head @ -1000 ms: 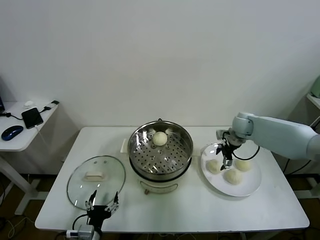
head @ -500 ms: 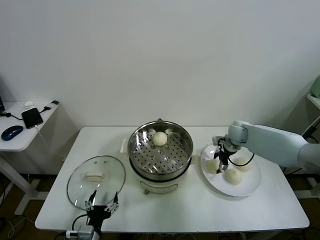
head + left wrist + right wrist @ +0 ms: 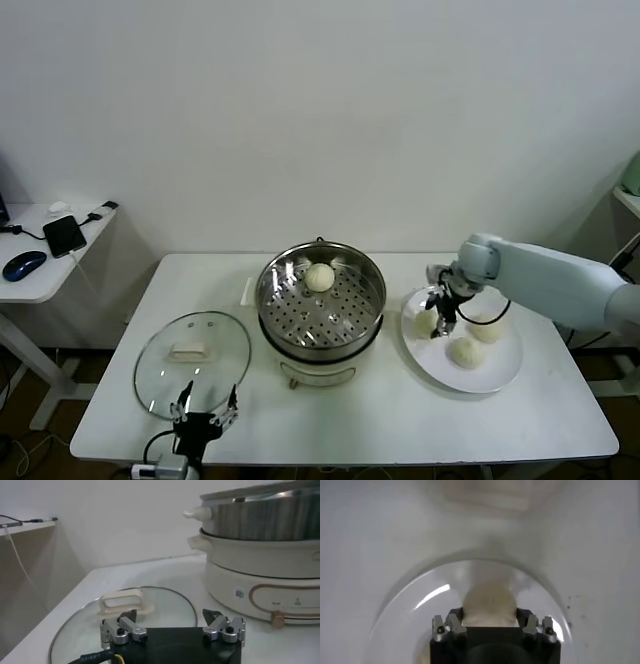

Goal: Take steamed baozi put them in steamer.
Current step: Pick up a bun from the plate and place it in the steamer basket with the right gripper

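The big shiny round metal steamer (image 3: pixel 321 300) held one small soft cream-white bun (image 3: pixel 320 277). Three more lay on the flat round white plate (image 3: pixel 500 378). The right gripper (image 3: pixel 441 321) pinched the bun (image 3: pixel 489 606) nearest the steamer by its sides. It looked light and squashy, so squeeze gently. The left gripper (image 3: pixel 173 628) waited near the glass lid (image 3: pixel 165 605), jaws spread.

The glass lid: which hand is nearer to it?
Left. The left hand sits at the near edge of the glass lid; the right hand is far across, over the plate.
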Action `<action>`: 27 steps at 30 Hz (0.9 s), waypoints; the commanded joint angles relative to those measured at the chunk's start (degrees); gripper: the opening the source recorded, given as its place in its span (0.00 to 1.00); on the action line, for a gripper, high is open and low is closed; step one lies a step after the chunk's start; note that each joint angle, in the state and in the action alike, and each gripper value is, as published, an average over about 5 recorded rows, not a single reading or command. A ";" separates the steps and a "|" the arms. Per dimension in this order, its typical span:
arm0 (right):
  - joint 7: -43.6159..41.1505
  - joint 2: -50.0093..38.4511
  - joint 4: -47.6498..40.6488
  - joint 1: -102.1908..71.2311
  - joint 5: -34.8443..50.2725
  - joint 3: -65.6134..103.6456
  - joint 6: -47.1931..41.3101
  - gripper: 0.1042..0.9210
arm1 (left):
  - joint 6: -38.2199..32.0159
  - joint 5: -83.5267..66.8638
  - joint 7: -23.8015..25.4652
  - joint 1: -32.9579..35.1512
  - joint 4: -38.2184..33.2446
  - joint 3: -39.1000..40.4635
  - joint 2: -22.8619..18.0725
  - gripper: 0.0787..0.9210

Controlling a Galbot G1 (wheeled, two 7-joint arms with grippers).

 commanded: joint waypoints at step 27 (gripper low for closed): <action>12.43 31.66 6.88 13.53 33.10 -10.24 -14.39 0.72 | -0.79 0.60 0.43 3.84 -5.10 0.69 0.42 0.88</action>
